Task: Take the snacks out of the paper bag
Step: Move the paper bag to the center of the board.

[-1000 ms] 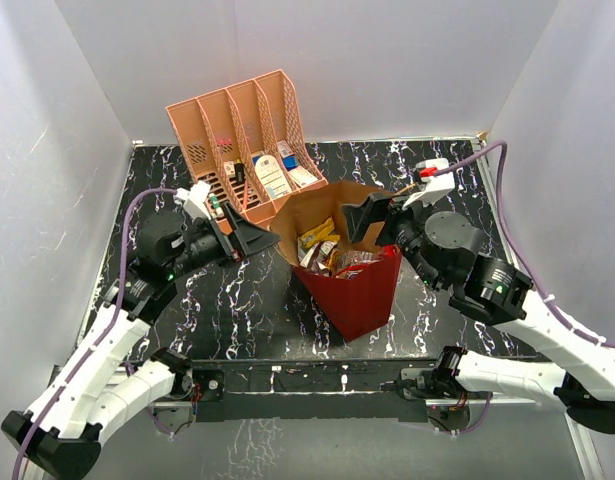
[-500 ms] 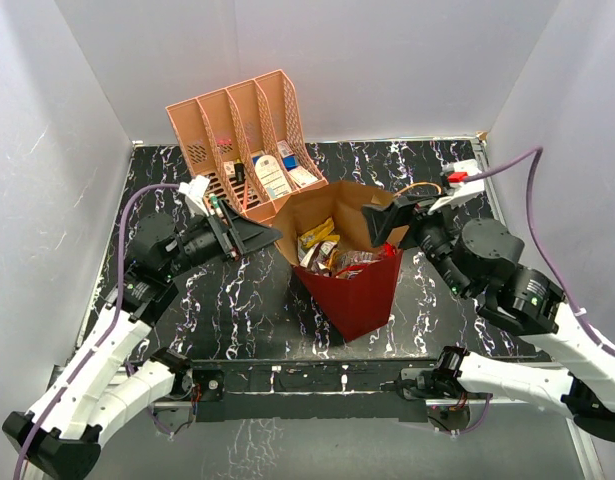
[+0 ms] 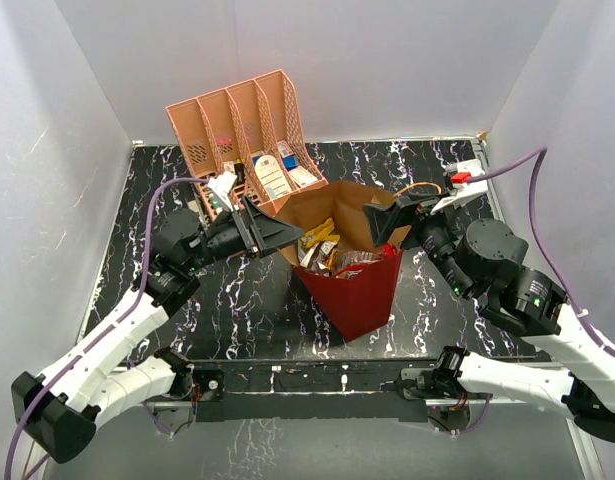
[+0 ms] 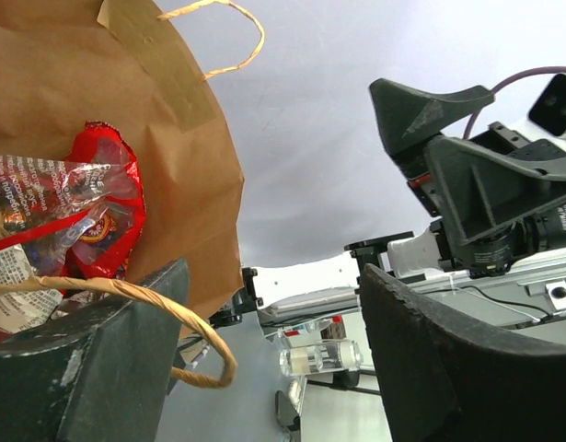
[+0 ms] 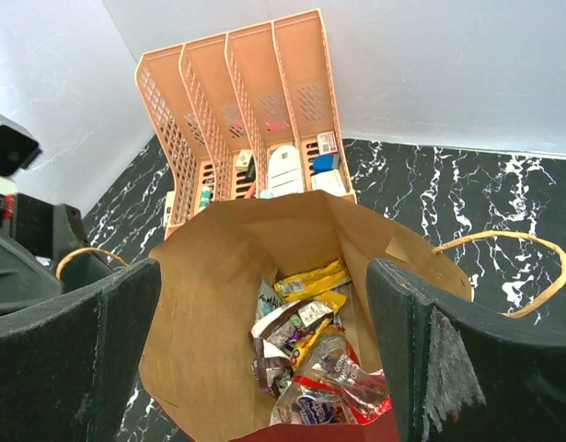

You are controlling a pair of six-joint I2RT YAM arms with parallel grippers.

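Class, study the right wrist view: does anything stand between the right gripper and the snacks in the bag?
Nothing visible does. The bag gapes open in front of the open right gripper, and the snacks lie uncovered at its bottom. Only the bag's walls ring them, so the way in is through the mouth.

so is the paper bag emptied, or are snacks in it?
Not emptied. The paper bag gapes open and the snacks lie piled at its bottom: yellow, purple and red packets show.

snacks (image 3: 332,255) lie in the paper bag (image 3: 362,295), mid table (image 3: 237,300); organizer (image 3: 237,130) just behind it, leftward
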